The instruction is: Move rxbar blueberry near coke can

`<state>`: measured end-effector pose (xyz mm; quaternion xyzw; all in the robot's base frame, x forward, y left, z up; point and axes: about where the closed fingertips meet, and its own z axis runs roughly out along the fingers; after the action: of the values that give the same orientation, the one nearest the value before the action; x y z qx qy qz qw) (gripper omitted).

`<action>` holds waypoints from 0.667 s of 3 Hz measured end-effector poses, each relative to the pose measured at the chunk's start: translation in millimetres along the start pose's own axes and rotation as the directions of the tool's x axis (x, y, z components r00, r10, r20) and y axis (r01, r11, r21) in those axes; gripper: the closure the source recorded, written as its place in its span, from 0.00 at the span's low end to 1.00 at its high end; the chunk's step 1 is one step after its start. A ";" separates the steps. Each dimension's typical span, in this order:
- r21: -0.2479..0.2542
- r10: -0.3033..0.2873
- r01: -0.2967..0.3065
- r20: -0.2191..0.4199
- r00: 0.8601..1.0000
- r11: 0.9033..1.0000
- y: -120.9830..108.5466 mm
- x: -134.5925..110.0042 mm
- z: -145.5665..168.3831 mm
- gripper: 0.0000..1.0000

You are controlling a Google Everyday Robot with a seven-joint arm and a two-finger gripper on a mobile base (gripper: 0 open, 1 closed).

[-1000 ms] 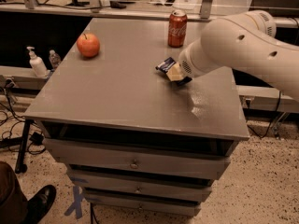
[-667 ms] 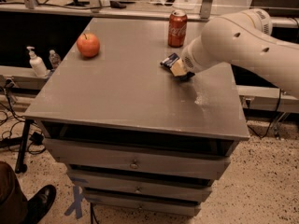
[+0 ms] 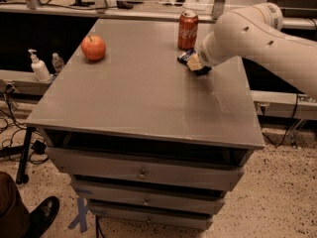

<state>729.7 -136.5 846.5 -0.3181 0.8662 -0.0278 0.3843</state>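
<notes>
Camera view looks down on a gray table (image 3: 138, 98) with drawers (image 3: 142, 173) under it. From where I stand, the big white arm (image 3: 252, 33) comes in from the right side and bends down to the far right part of the table top. At its end is the gripper (image 3: 197, 65), low over the table, just in front of the coke can (image 3: 188, 30) and a little to its right. The jaws are pinched close together on the rxbar blueberry (image 3: 184, 57). The middle of the dark blue bar is caught between them, and one end pokes out to the left, toward the can. The bar is near the can but not touching it. I cannot tell if the bar rests on the table or hangs a tiny bit over it. The coke can stands straight up near the back edge of the table, red with white writing and a silver top. A round orange-red apple (image 3: 93, 47) with a little stem sits on the left side of the table, well apart from the can and the bar. Down past the left edge of the table are a white pump bottle (image 3: 38, 68) and a small clear bottle (image 3: 58, 62) next to it. A black shoe (image 3: 42, 214) shows on the speckled floor at the bottom left, near a blue tape cross (image 3: 81, 217).
</notes>
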 end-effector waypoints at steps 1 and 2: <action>0.026 0.000 0.000 -0.001 1.000 1.000 -22.9 -6.3 9.6 0.97; 0.034 0.006 -0.006 -0.007 1.000 0.999 -31.5 -6.8 12.2 0.75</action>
<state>758.1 -155.2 851.6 -0.3088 0.8680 -0.0426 0.3865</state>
